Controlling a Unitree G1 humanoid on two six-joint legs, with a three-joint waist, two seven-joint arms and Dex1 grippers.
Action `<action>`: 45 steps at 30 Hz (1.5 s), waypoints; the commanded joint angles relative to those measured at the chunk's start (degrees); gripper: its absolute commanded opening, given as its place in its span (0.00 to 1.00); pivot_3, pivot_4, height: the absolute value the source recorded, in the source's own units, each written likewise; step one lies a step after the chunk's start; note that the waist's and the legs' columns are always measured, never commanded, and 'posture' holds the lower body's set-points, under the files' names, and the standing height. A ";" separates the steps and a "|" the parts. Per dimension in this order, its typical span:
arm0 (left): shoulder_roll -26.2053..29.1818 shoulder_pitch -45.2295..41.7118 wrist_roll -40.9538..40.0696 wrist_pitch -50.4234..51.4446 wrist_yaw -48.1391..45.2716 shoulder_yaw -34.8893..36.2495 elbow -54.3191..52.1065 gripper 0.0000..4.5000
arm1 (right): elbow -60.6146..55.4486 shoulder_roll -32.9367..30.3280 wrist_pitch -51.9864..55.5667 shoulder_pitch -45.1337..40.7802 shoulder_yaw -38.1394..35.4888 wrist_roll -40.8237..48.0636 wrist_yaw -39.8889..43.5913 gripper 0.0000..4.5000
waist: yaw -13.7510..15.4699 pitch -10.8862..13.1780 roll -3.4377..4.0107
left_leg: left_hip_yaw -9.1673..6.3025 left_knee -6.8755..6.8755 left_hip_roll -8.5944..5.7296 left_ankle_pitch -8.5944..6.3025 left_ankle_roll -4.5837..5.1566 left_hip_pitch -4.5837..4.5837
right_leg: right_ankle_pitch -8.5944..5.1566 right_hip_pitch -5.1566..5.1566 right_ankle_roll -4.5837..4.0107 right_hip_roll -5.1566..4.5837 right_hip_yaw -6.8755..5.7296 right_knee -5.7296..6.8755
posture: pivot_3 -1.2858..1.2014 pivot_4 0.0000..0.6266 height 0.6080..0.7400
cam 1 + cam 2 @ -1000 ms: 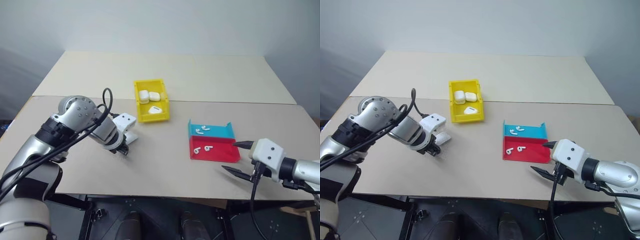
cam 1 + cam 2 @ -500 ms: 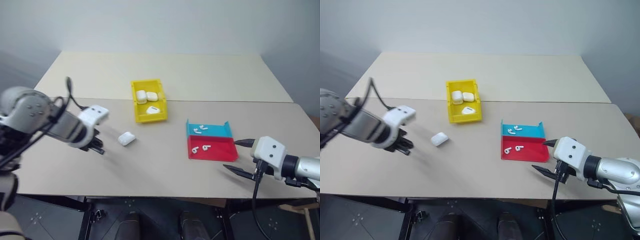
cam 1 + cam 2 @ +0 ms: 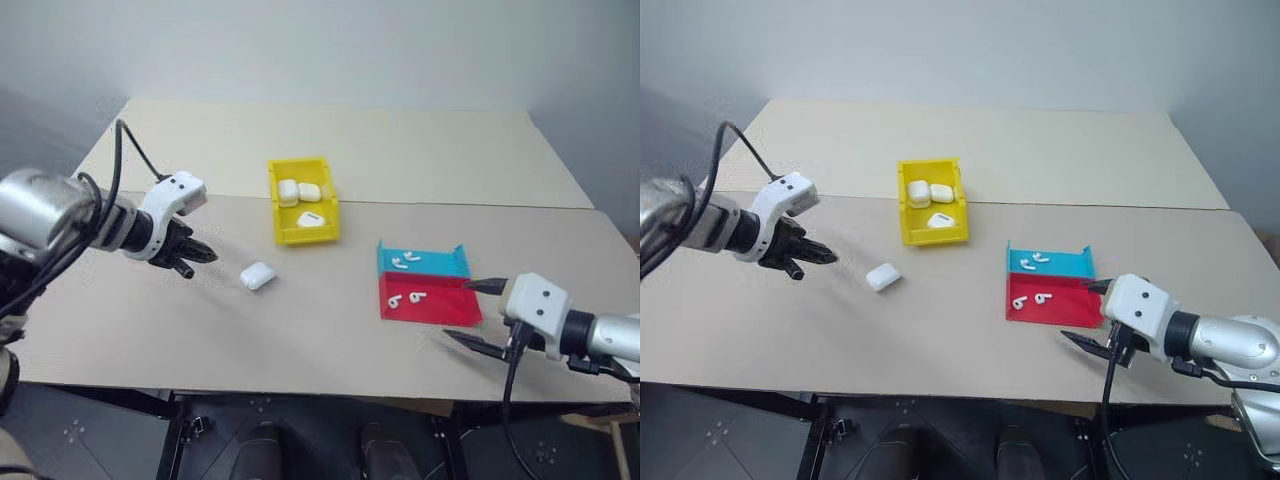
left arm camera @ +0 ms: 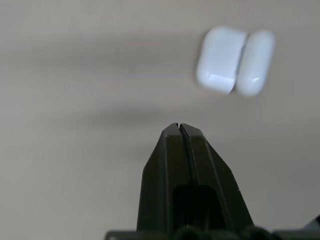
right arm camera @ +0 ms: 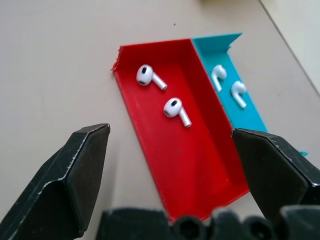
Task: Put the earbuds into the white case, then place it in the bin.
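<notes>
Counter (image 3: 330, 330) carries everything. Yellow bin (image 3: 303, 203) sits near centre, three white cases already inside. Red and blue tray (image 3: 425, 285) at 4 o'clock of the bin; two earbuds (image 5: 163, 97) in the red half, two more in the blue. The white case (image 3: 258, 275) lies on the bare counter at 7 o'clock of the bin, lid apparently flipped open.

Left tool (image 3: 192, 258) is pinched closed and empty, at 9 o'clock of the case, apart from it. Right tool (image 3: 478, 315) spread wide, empty, just at 4 o'clock of the tray.

Case: likely light, rigid, glossy and slippery; pinch across flat sides, off the hinge. Earbuds: tiny, slick, roll easily; take the bulb end, gently.
</notes>
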 commanded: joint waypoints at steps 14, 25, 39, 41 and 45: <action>-9.54 -0.49 14.10 -82.92 -43.77 4.09 35.95 0.01 | -1.58 -0.57 -0.96 -1.76 -0.41 -1.31 -0.73 1.00 | 0.22 -0.02 -0.05 | 0.00 0.10 0.01 -0.04 0.09 -0.01 | 0.01 0.09 0.00 0.00 -0.04 0.00 | 0.52 0.24 1.00; -16.20 -24.21 20.19 -96.62 -43.77 -27.29 55.59 0.48 | -2.54 -1.20 -0.43 -1.86 0.73 -2.37 -0.02 1.00 | 0.14 -0.04 -0.13 | -0.02 0.18 0.00 -0.13 0.23 -0.09 | 0.03 0.07 0.07 0.02 -0.03 -0.03 | 0.52 0.24 1.00; -23.99 -28.42 24.62 -109.19 -43.77 -38.58 64.30 0.68 | -7.49 0.75 1.49 0.65 2.83 -3.61 -3.17 1.00 | -0.20 -0.03 -0.15 | -0.03 0.20 0.00 -0.12 0.23 -0.09 | 0.02 0.07 0.08 0.02 -0.03 -0.01 | 0.52 0.24 1.00; -25.73 -30.49 26.62 -108.26 -43.77 -40.23 65.32 0.68 | -8.04 0.34 2.37 0.72 1.90 -2.44 -2.47 1.00 | -0.24 -0.03 -0.15 | -0.03 0.20 0.00 -0.12 0.23 -0.08 | 0.02 0.09 0.09 0.02 -0.03 -0.01 | 0.52 0.24 1.00; -28.71 -33.56 28.96 -106.29 -43.77 -41.26 67.46 0.68 | -7.25 -1.58 3.09 0.32 -0.53 0.33 0.88 1.00 | -0.03 0.00 -0.20 | -0.04 0.22 0.00 -0.12 0.23 -0.10 | 0.02 0.08 0.09 0.02 -0.04 -0.01 | 0.52 0.24 1.00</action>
